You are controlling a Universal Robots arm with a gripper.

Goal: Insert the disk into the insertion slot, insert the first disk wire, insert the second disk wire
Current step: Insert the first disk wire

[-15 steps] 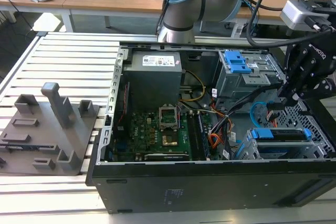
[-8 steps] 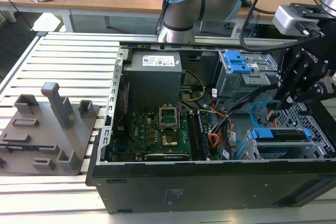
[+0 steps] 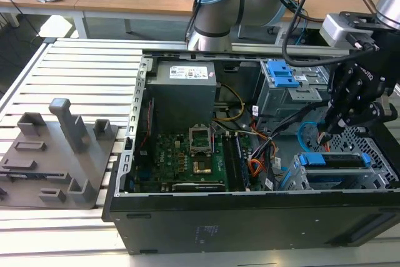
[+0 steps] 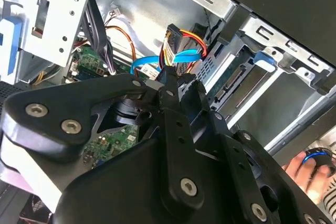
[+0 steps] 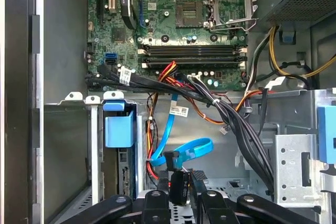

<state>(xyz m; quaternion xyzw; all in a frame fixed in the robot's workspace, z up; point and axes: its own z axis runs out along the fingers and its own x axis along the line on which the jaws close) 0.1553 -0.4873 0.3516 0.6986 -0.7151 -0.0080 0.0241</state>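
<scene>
Already the disk [image 3: 334, 162] sits within the insertion slot [image 3: 378, 154], in a corner of the computer case [image 3: 250, 223]. Just beside its exposed edge, the hand [image 5: 179, 183] is clamped on a black connector [image 5: 177, 190], whose red, orange and yellow wires loop through the open gap.

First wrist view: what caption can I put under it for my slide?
Pincer grips a black plug by the looping blue cable.
</scene>
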